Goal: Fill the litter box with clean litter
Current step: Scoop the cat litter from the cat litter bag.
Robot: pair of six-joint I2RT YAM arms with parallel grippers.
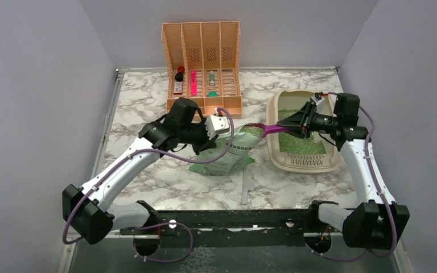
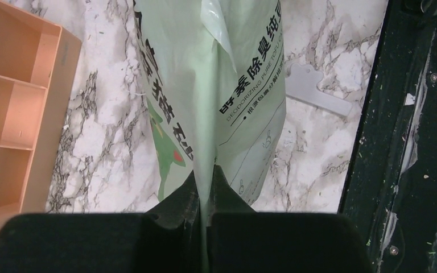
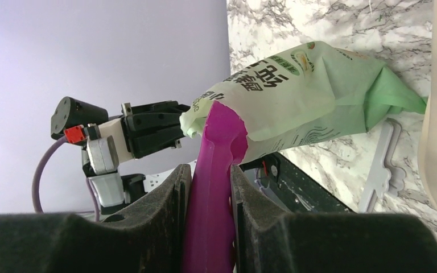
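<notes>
Litter box [image 1: 304,164] lies under right hand [image 1: 294,125] gripping scoop [image 1: 272,129].

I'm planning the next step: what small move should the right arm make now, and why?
Probably ease the loaded purple scoop back out of the bag. The left tool is shut on the bag's edge, steadying it, and the right tool holds the scoop with its bowl just at the bag's mouth.
</notes>
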